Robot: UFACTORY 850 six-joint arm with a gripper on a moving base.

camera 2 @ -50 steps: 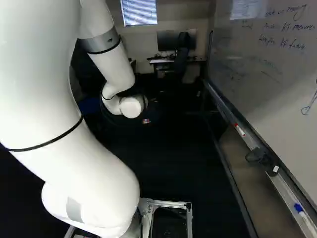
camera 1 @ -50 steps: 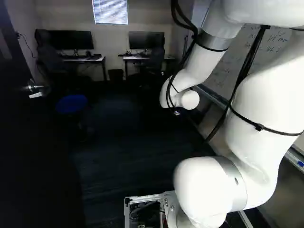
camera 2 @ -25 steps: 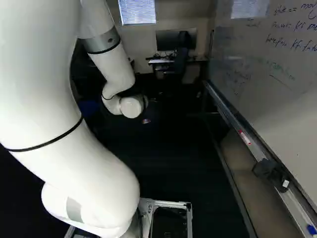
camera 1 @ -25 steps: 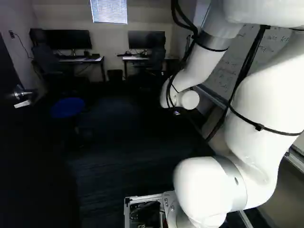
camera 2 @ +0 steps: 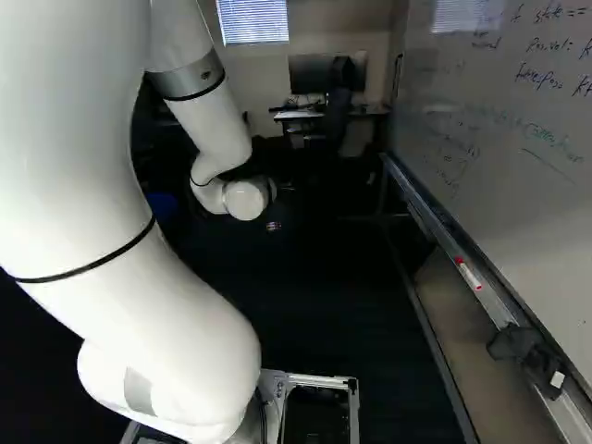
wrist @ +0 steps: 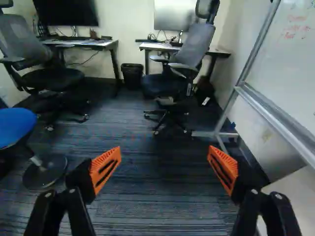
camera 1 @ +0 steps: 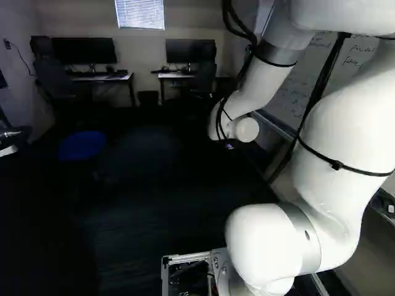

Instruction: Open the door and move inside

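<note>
Door (camera 1: 34, 216) upright along the floor's left side, long axis vertical; dark, cut off, its foot blending into the floor (wrist: 157, 196). Metal handle (camera 1: 8, 134) cropped at left base view's left edge; lever direction unclear. Blue stool (wrist: 15, 127) partly cropped in wrist view. Hand (camera 2: 273, 225) mostly lost in shadow; wrist view shows it wide open. Whiteboard (camera 2: 499, 139) right, cropped.

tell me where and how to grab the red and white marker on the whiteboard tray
I'd take the marker by the middle of its barrel, coming down from above: it lies on its side along the tray, so the open gripper could straddle it crosswise. The finger on the whiteboard side may have little room.
</note>
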